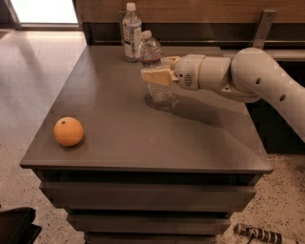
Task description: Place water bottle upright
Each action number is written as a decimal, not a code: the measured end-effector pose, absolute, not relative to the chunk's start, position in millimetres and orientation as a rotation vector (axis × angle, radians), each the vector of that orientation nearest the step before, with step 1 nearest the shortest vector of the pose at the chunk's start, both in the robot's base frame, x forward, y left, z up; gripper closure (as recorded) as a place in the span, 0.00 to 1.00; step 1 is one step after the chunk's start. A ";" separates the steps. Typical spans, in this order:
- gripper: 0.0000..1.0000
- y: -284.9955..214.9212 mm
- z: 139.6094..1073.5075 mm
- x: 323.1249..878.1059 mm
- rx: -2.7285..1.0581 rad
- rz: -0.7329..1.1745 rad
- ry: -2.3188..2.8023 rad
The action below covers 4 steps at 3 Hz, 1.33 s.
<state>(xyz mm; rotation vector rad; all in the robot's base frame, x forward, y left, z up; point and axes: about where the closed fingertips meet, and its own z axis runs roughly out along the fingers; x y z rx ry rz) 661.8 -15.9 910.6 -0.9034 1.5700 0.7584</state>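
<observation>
While the water bottle (pixel 151 53) is still tilted, being lowered to the table (pixel 119 143), I am clasping its middle with my gripper (pixel 152 76).

orange (pixel 68 131): near-left corner of grey surface (pixel 143 143) | taller labelled bottle (pixel 131 33): upright at far edge, just behind the tool (pixel 151 76) | floor (pixel 19 143): pale, speckled

Grey-brown table (pixel 119 143), matte top, stacked tiers beneath. Speckled pale floor (pixel 28 95), glossy near bright opening (pixel 45 10) far left. Wood-panelled wall (pixel 200 9) behind, dark ledge below. Metal bracket (pixel 264 26) upper right. Dark object (pixel 16 226) low left. Gripper (pixel 155 76) clasping water bottle (pixel 151 50) over table's far middle.
</observation>
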 end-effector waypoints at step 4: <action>1.00 -18.9 892.5 667.7 -0.873 0.795 1.515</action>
